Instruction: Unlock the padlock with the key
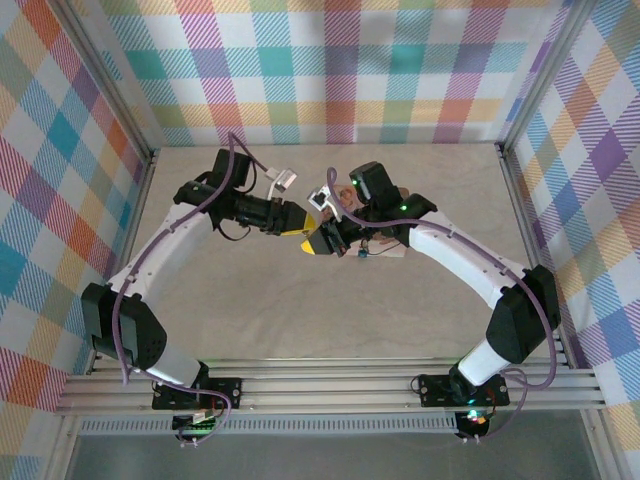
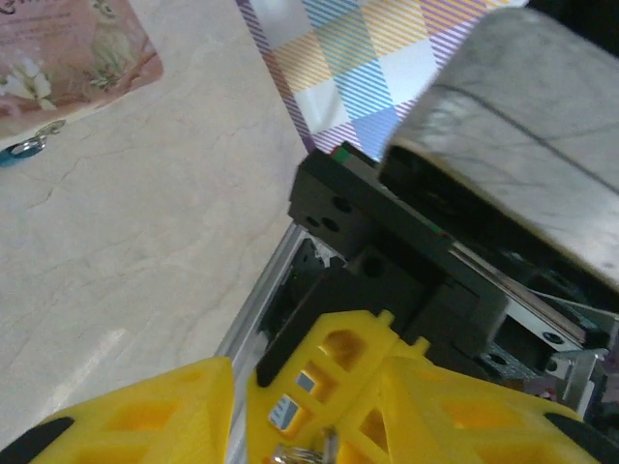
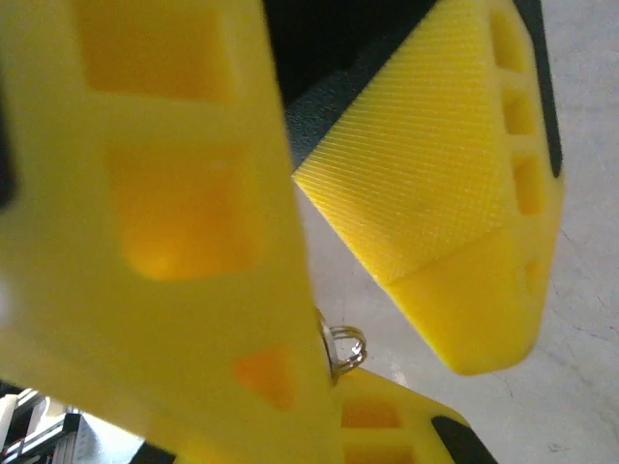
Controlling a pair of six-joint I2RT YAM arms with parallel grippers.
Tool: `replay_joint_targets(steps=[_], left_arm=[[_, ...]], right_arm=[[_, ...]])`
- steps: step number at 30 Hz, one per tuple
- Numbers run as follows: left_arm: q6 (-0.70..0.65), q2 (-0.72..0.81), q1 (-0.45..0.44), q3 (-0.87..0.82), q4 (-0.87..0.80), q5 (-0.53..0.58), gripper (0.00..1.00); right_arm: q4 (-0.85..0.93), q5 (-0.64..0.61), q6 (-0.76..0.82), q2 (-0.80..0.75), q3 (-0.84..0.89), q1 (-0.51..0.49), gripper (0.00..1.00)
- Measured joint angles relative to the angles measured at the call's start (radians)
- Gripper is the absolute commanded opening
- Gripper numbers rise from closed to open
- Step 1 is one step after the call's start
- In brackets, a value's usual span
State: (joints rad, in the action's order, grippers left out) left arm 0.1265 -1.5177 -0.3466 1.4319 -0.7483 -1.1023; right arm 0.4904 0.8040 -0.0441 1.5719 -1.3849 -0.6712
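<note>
My two grippers meet above the middle of the table. The right gripper [image 1: 325, 238] [image 3: 290, 319] is shut, and the silvery ring of the key [image 3: 346, 348] [image 2: 302, 450] sticks out beside its yellow fingers; the key's blade is hidden. The left gripper [image 1: 303, 232] [image 2: 309, 396] stands open, its jaws on either side of the right gripper's shut fingers. The tiny blue padlock [image 2: 12, 153] [image 1: 357, 255] lies on the table at the edge of the pink box [image 2: 68, 58], its shackle hooked to the box, a short way from both grippers.
The pink picture box [image 1: 345, 198] lies partly under the right arm. Checked walls close in the table on three sides, with an aluminium rail [image 2: 256, 309] along the base of the wall. Bare marbled tabletop [image 1: 300, 320] stretches in front of the grippers.
</note>
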Motion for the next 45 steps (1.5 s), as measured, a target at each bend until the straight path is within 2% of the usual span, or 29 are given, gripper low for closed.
replay_joint_targets(steps=[9,14,17,19,22,26,33,38,45], left_arm=[[-0.094,-0.06,0.002,0.061,-0.107,-0.042,0.0],[-0.093,-0.082,0.01,0.072,-0.116,-0.039,0.0],[-0.061,-0.082,0.015,0.071,-0.103,-0.022,0.0],[-0.004,-0.078,0.027,0.058,-0.067,0.002,0.0],[0.124,-0.05,0.058,0.0,0.034,0.076,0.0],[0.334,0.005,0.076,-0.092,0.211,0.209,0.0],[0.674,0.067,0.056,-0.213,0.519,0.408,0.0],[0.826,0.069,0.005,-0.217,0.667,0.483,0.0],[0.941,0.054,-0.068,-0.216,0.765,0.512,0.0]], right_arm=[[-0.017,-0.003,-0.03,0.002,0.007,0.011,0.0],[-0.023,-0.002,-0.054,0.004,0.018,0.024,0.0],[-0.054,-0.003,-0.088,0.003,0.034,0.031,0.31],[-0.094,-0.03,-0.135,-0.006,0.061,0.051,0.43],[-0.162,-0.088,-0.264,-0.042,0.127,0.111,0.51],[-0.207,-0.197,-0.482,-0.098,0.183,0.176,0.5],[-0.284,-0.296,-0.789,-0.121,0.183,0.173,0.44],[-0.34,-0.299,-0.933,-0.097,0.161,0.164,0.43],[-0.422,-0.285,-1.051,-0.045,0.12,0.147,0.42]])
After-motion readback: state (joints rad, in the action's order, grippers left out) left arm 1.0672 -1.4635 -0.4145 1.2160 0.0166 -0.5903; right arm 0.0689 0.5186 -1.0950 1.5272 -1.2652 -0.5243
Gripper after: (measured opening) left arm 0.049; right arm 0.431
